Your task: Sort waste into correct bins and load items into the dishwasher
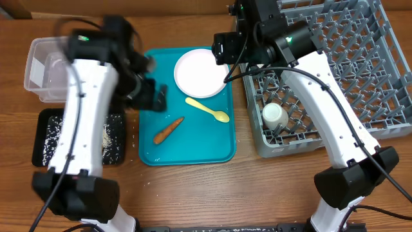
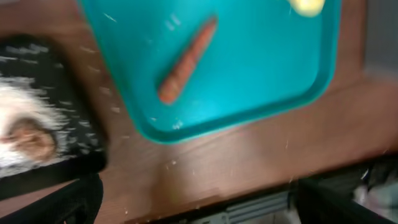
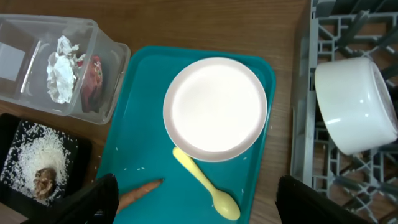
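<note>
- Over the teal tray, the right end effector hangs released, fingers spread wide with nothing between them. The plate and the yellow spoon lie right beneath it. It is probably lined up to carry one of them to the dish rack.
- The left end effector is likewise spread and empty, well above the tray's left edge, close to the orange-brown stick. That view is smeared, so the arm is probably moving. The stick looks like its pick, since the black tray sits just beside.
- Dry rubbish is kept apart from food. The white paper and red wrapper lie in the clear tub, while the rice and brown lump lie in the black tray.
- A bowl lies tilted in the rack, and the cup sits in its near corner.
- The surface is brown wood grain, with a few stray grains beside the teal tray. Almost nothing of the room shows.
</note>
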{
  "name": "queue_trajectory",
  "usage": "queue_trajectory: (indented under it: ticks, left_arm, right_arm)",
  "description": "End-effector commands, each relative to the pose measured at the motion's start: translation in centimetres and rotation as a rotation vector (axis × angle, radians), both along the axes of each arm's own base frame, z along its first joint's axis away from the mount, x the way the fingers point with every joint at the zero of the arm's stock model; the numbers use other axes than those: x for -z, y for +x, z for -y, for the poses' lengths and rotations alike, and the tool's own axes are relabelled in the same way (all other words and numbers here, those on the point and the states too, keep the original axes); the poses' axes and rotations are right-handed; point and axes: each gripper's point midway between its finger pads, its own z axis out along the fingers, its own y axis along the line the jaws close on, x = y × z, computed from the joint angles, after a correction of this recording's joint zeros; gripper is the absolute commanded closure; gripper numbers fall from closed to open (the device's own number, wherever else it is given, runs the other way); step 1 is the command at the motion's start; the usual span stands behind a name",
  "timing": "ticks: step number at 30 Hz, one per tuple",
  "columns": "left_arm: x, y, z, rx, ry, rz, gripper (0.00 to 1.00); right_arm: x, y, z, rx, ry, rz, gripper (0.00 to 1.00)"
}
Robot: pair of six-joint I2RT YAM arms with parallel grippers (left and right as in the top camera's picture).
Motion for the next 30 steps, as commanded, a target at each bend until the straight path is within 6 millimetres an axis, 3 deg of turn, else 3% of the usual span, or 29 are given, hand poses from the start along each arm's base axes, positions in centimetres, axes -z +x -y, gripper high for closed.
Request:
queue_trajectory:
  ticks: [1, 6, 13, 16, 17, 19, 20, 25, 29, 30]
  left_arm:
    - [4.8, -2.4, 1.8, 0.132, 0.024, -0.099, 0.00]
    - [11.4, -2.2, 2.3, 0.179, 0.076, -0.066, 0.01]
    - [17.5, -0.1, 1.2, 0.149, 0.135, 0.083, 0.08]
    - [18.6, 0.3, 1.4, 0.147, 0.127, 0.119, 0.19]
    - [18.9, 0.2, 1.4, 0.147, 0.124, 0.122, 0.27]
    - [19.2, -0.1, 1.5, 0.147, 0.117, 0.116, 0.55]
    - [19.3, -0.2, 1.5, 0.147, 0.114, 0.115, 0.61]
    - [19.8, -0.6, 1.5, 0.148, 0.114, 0.107, 0.66]
    - [19.9, -0.9, 1.3, 0.127, 0.117, 0.095, 0.84]
    - [19.8, -0.9, 1.3, 0.110, 0.117, 0.091, 0.84]
  right_arm:
    - [-0.1, 0.3, 0.7, 0.015, 0.012, -0.010, 0.17]
    - [0.0, 0.3, 0.9, 0.018, 0.010, -0.011, 0.17]
    - [0.3, 0.2, 1.6, 0.034, -0.019, -0.022, 0.17]
    - [0.4, 0.1, 1.6, 0.034, -0.020, -0.025, 0.17]
    - [0.4, 0.1, 1.6, 0.034, -0.020, -0.026, 0.17]
    - [0.4, 0.1, 1.7, 0.034, -0.021, -0.026, 0.17]
    - [0.4, 0.1, 1.7, 0.034, -0.021, -0.026, 0.17]
    - [0.4, 0.1, 1.6, 0.034, -0.020, -0.026, 0.17]
    - [0.4, 0.1, 1.7, 0.034, -0.021, -0.027, 0.17]
    - [0.4, 0.0, 1.7, 0.034, -0.022, -0.029, 0.17]
